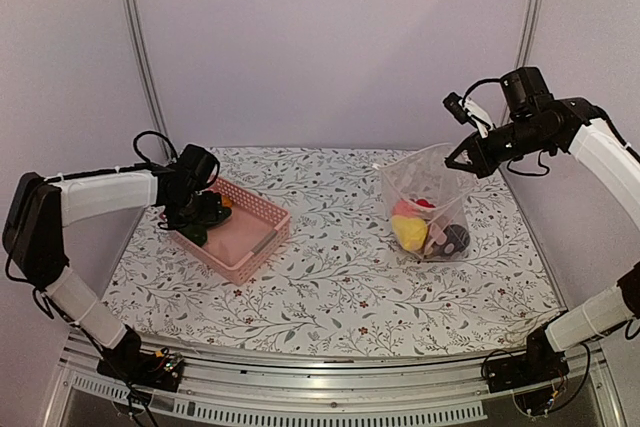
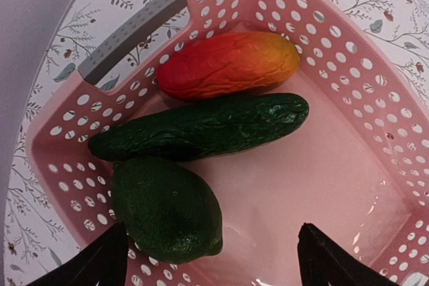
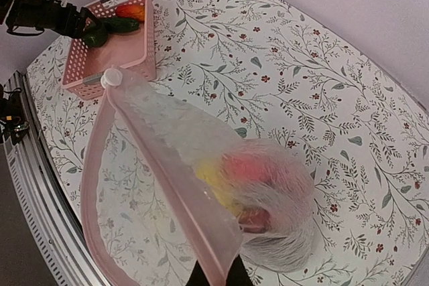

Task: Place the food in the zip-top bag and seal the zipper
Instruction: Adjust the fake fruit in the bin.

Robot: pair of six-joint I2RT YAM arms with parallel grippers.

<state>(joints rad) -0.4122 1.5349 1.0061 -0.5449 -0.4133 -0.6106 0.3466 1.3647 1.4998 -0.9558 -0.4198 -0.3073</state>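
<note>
The left hand (image 2: 214,267) hangs wide open over the pink latticed plastic basket (image 2: 348,58), where a red-orange toy fruit (image 2: 228,65), dark green toy cucumber (image 2: 201,125) and green toy lime (image 2: 164,209) lie; well right of the basket, the right hand (image 1: 462,159) pinches the clear soft zip-top bag (image 1: 425,182), yellow and red food (image 1: 410,230) inside.

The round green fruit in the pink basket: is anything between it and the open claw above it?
Nothing visible. The open left gripper hangs over the green fruit, which lies uncovered; only the cucumber lies against it.
</note>
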